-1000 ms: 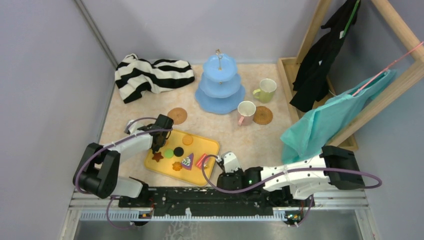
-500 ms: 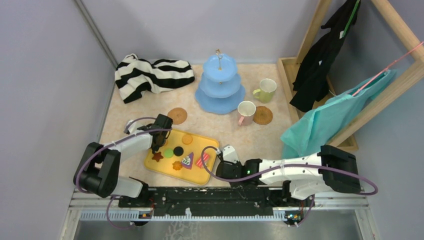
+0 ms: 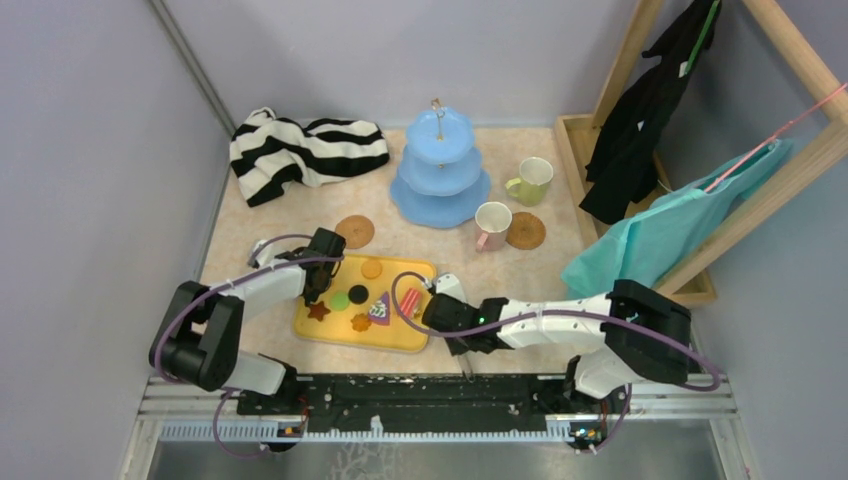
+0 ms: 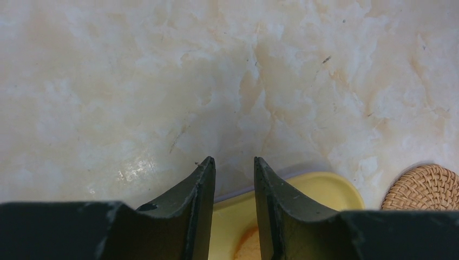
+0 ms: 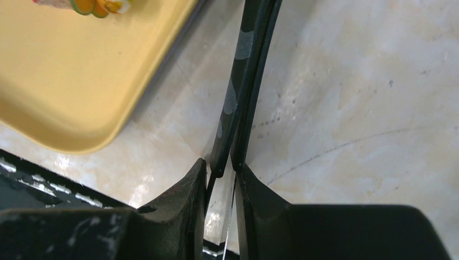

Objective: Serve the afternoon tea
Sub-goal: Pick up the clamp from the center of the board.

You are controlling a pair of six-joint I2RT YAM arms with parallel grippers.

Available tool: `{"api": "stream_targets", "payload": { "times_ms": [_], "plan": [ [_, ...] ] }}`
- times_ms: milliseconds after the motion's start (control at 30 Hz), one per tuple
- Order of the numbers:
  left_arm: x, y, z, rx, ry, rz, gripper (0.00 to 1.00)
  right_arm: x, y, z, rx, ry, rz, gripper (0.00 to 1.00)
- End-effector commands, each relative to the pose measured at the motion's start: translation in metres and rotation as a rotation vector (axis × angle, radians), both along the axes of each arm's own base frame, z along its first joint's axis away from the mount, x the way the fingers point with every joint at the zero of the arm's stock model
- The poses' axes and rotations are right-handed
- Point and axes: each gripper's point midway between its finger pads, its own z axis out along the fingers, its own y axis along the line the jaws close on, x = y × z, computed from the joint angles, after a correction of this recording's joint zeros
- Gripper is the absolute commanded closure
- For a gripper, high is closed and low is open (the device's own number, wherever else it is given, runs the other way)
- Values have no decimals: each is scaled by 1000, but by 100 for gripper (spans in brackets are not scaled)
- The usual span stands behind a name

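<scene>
The toy cookies and cake slices (image 3: 358, 294) lie in the yellow tray (image 3: 395, 335) on the worktop (image 3: 470, 265), well short of the light-blue three-tier stand (image 3: 440, 170) (pink-handled cup (image 3: 492, 222) and yellow-green cup (image 3: 530, 180) beside it). The left end effector (image 4: 234, 162), narrowly open on nothing, hangs over the tray's far-left rim; the right end effector (image 5: 223, 168) is clamped on a pair of dark-tipped tongs (image 5: 243, 81).

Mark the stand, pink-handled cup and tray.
stand (image 3: 440, 165): top external, middle tier.
pink-handled cup (image 3: 492, 218): top external, its mouth.
tray (image 3: 395, 335): top external, bare floor near the right corner.
</scene>
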Motion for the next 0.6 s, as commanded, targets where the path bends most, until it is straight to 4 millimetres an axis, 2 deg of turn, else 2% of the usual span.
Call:
{"api": "stream_targets", "payload": {
  "times_ms": [0,233,467,567],
  "plan": [
    [0,-9,-6,-52,10,4,61,26,53,27,169,-46,74,100],
    [-3,-6,-1,-56,-7,30,61,56,68,36,177,-61,97,100],
    [-11,0,2,-49,-14,62,60,76,90,36,160,-71,143,100],
    [-14,2,5,-46,-17,77,60,84,97,30,143,-64,153,100]
  ]
}}
